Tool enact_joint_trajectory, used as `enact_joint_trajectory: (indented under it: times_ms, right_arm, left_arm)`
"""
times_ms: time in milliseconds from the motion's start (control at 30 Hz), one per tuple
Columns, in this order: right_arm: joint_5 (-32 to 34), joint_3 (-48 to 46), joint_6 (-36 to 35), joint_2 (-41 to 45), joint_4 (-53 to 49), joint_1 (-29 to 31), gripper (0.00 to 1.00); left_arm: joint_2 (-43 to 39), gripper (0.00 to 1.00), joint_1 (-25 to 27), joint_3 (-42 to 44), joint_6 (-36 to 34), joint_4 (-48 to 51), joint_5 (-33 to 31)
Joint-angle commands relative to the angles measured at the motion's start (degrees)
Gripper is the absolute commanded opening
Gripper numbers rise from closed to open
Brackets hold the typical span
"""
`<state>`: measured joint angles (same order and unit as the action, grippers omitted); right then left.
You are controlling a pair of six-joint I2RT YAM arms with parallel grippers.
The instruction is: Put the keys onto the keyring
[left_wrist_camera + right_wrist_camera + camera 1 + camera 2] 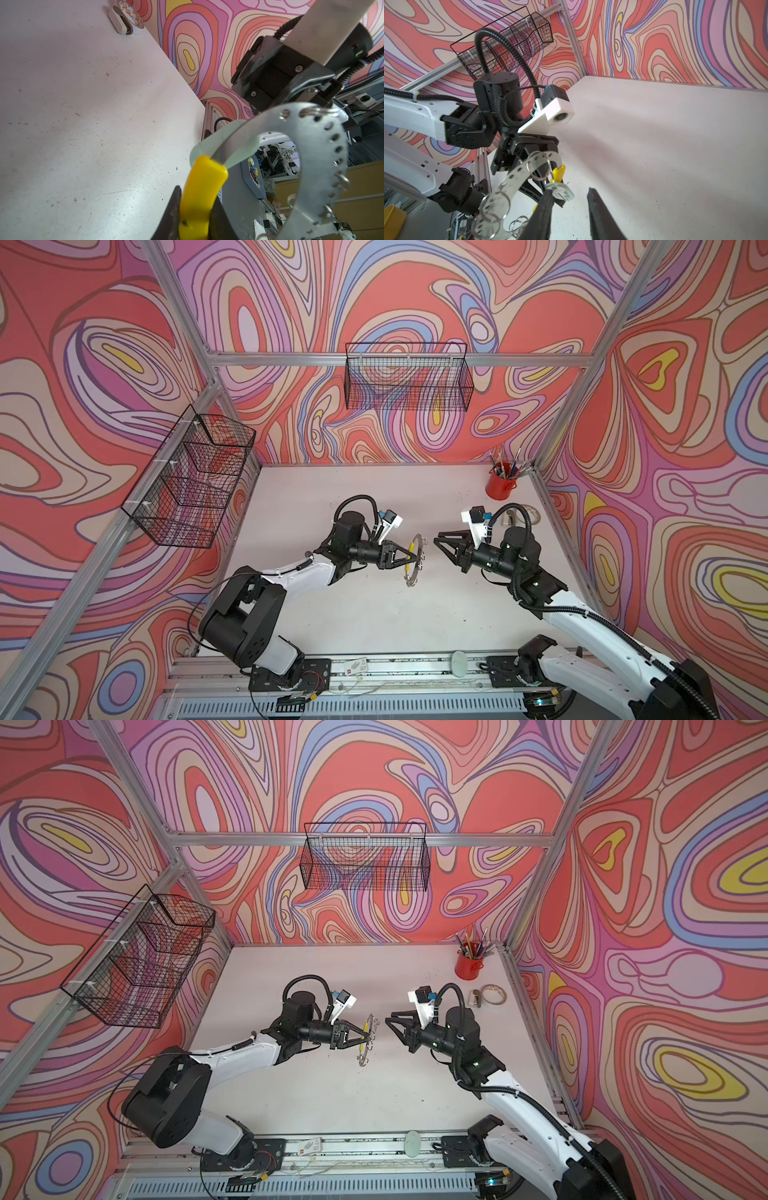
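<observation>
Left gripper [195, 212]: held the keyring [324, 133] by its yellow sleeve [202, 182].
Right gripper [570, 193]: jaws stood apart, empty, just right of it.
Risk: a misaimed close could knock the dangling key [563, 192] and twist the keyring.

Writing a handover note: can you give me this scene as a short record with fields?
left hand: shut on the yellow sleeve of the keyring, which is held on edge off the table
right hand: open, empty, facing the ring
key: one tagged key seems to hang from the ring beside the sleeve
other key: not visible
far right: red cup of pens, tape roll
</observation>
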<state>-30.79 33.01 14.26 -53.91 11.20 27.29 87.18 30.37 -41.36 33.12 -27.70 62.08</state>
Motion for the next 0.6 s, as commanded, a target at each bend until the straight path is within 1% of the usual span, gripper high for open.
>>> enact_joint_trajectory:
  times_ms: [0,100,267,567]
  right_arm:
    - [-0.74,2.15,-4.58,-1.05,-2.0,2.27,0.33]
    - [1.3,3.26,-6.57,-1.98,-3.28,4.58,0.34]
    - [2.41,3.55,-7.31,-3.61,-3.31,5.01,0.32]
    - [6.99,4.35,-8.8,-2.97,-5.4,5.36,0.28]
  left_arm:
    - [0.93,0.0,-0.3,-0.9,2.39,-4.96,2.32]
    - [1.06,0.0,-0.3,-1.09,2.38,-4.53,2.16]
    - [1.3,0.0,-0.24,-1.09,2.69,-4.82,2.33]
    - [1.41,0.0,-0.3,-1.31,1.35,-2.67,2.3]
